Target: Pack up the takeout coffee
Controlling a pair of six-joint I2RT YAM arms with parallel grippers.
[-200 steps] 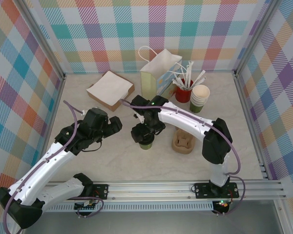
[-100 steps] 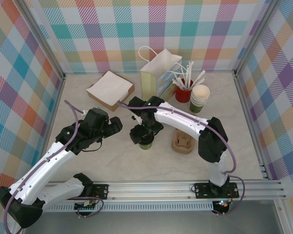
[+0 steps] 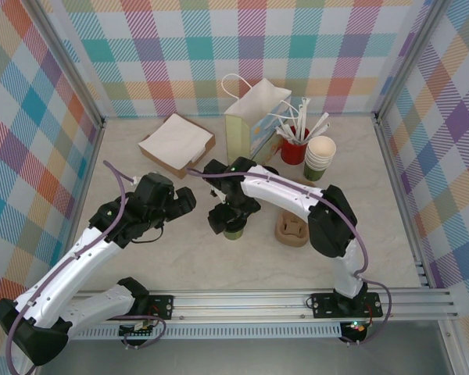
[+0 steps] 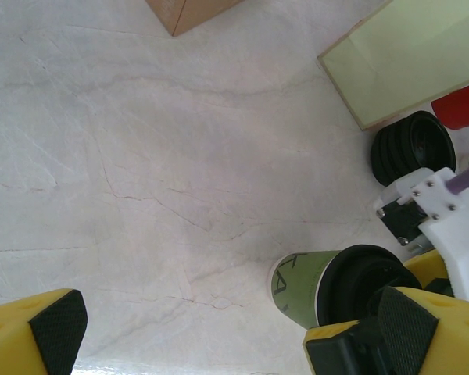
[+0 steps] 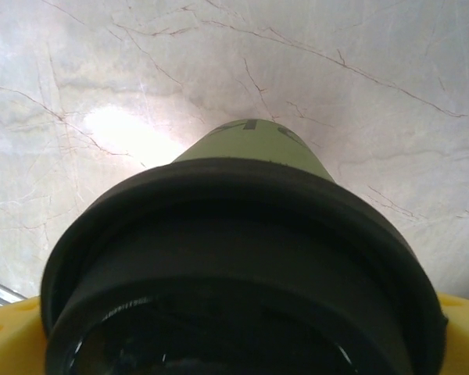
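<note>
Paper cup (image 4: 297, 287), tapered olive, wears black lid (image 4: 359, 285).

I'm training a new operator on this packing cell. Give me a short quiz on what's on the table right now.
1. True or false: the green cup sits in the brown carrier.
2. What fills the red cup? A) straws B) spoons C) napkins
3. Fill in: the green cup's lid is ____.
Key: 1 false, it stands on the table beside the brown carrier; 2 A; 3 black.
</note>
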